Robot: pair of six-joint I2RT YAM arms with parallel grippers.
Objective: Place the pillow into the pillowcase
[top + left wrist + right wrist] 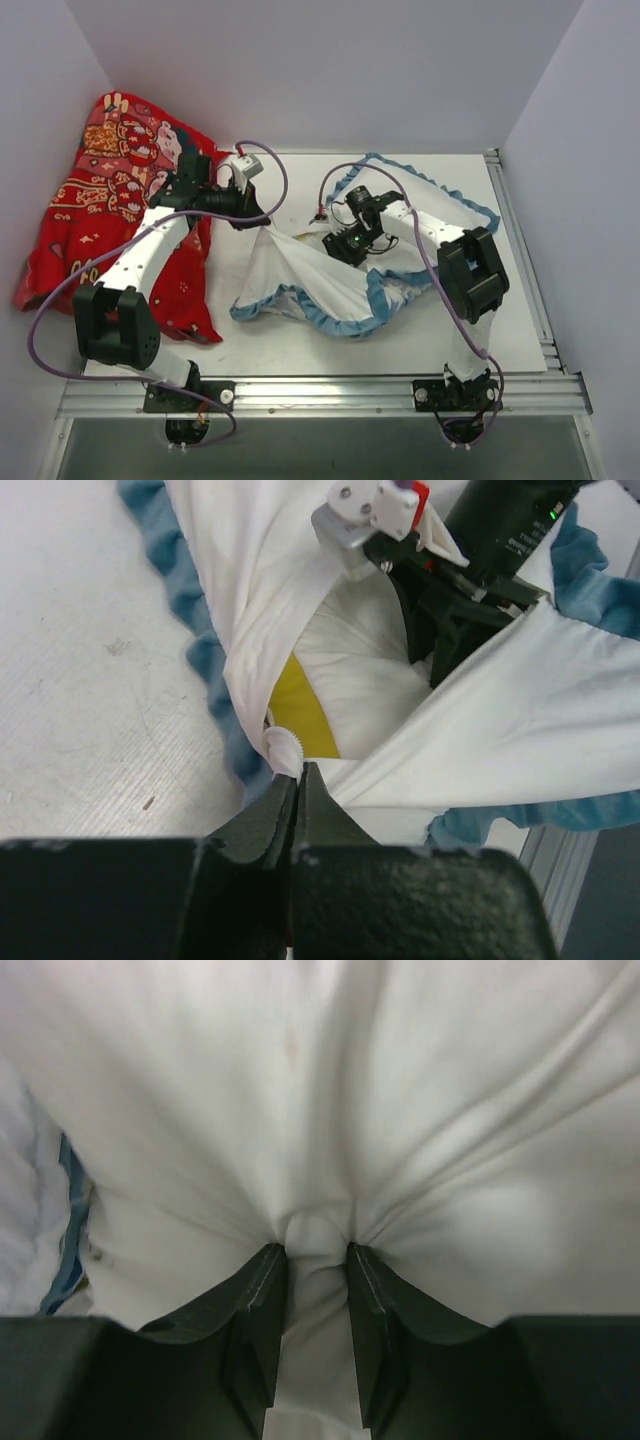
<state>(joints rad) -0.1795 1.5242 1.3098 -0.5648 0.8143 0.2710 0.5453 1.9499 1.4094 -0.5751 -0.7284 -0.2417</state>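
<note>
The pillowcase (305, 275) lies mid-table, white inside showing, blue ruffled trim round its edge. My left gripper (250, 215) is shut on the rim of its opening by the zip and holds it up; the left wrist view shows the jaws (298, 768) closed on that white edge. The white pillow (365, 680) with a yellow patch sits inside the opening. My right gripper (340, 240) reaches into the opening. In the right wrist view, that gripper (315, 1260) pinches a fold of the pillow (330, 1110). The pillow is mostly hidden in the top view.
A red cartoon-figure cloth (105, 205) lies heaped at the far left, under the left arm. White walls enclose the table (300, 350) at the back and sides. A metal rail (520, 250) runs along the right edge.
</note>
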